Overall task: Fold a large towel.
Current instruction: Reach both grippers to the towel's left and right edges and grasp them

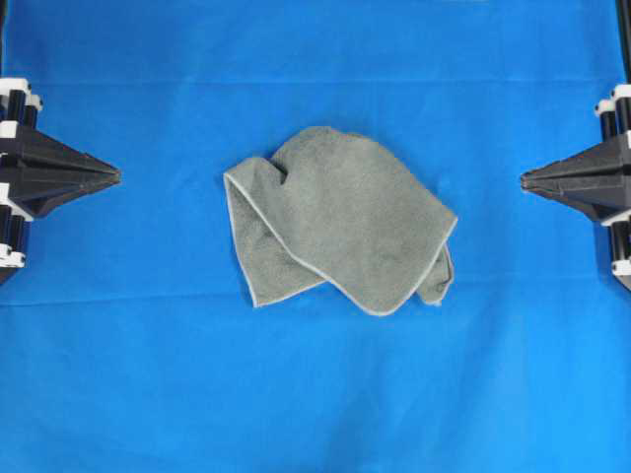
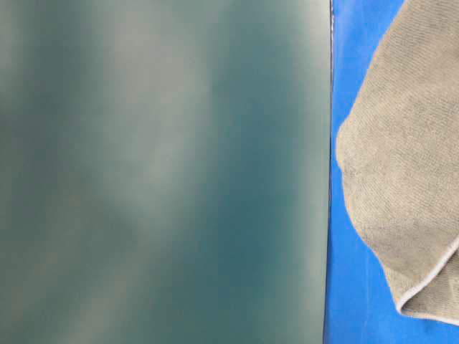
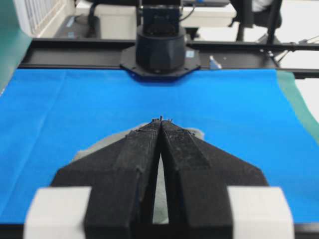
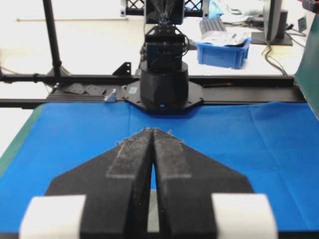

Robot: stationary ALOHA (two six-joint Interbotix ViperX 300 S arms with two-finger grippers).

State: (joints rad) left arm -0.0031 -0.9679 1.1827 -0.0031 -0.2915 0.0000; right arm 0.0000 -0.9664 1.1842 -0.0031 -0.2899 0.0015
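Observation:
The grey-green towel [image 1: 340, 222] lies crumpled in the middle of the blue table covering [image 1: 315, 394], its pale hem showing along the left and lower edges. One corner is tucked under at the lower right. The table-level view shows a fold of the towel [image 2: 401, 172] at its right side. My left gripper [image 1: 116, 177] rests at the left edge, shut and empty, well apart from the towel. My right gripper [image 1: 524, 180] rests at the right edge, also shut and empty. In the wrist views both pairs of black fingers [image 3: 161, 121] [image 4: 153, 130] meet at their tips, with the towel [image 3: 99, 147] peeking out behind the left pair.
A blurred dark green surface [image 2: 165, 172] fills most of the table-level view. Each wrist view looks across the blue covering at the opposite arm's black base [image 3: 160, 52] [image 4: 163, 87] at the table's far edge. A blue bin [image 4: 222, 50] stands off the table behind.

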